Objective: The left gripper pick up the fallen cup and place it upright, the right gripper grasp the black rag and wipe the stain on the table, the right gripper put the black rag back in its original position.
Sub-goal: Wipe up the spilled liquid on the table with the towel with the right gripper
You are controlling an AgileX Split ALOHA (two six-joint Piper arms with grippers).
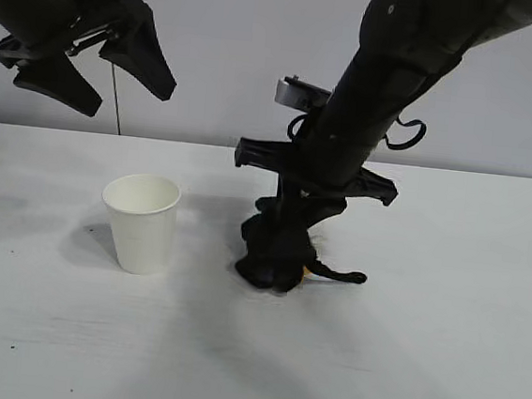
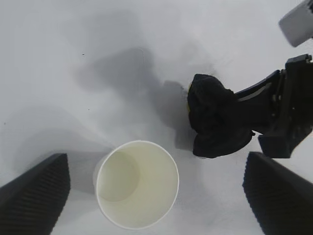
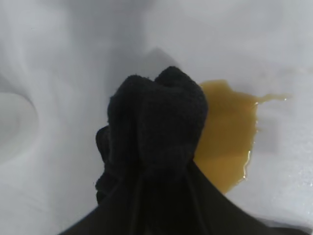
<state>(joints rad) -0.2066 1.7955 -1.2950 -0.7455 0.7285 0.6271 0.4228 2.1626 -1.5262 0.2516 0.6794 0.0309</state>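
The white paper cup (image 1: pixel 141 221) stands upright on the white table (image 1: pixel 438 367), mouth up; it also shows in the left wrist view (image 2: pixel 137 183). My left gripper (image 1: pixel 94 74) hangs open and empty high above the cup. My right gripper (image 1: pixel 286 234) is shut on the black rag (image 1: pixel 278 253) and presses it onto the table right of the cup. The rag (image 3: pixel 154 127) covers part of the yellow-brown stain (image 3: pixel 230 132); a broad patch of stain (image 1: pixel 306 271) shows at the rag's edge. The rag (image 2: pixel 212 120) also shows in the left wrist view.
The rag's thin tail (image 1: pixel 343 276) trails to the right on the table. A thin dark cable (image 1: pixel 114 91) hangs against the grey back wall. The cup stands about a hand's width left of the rag.
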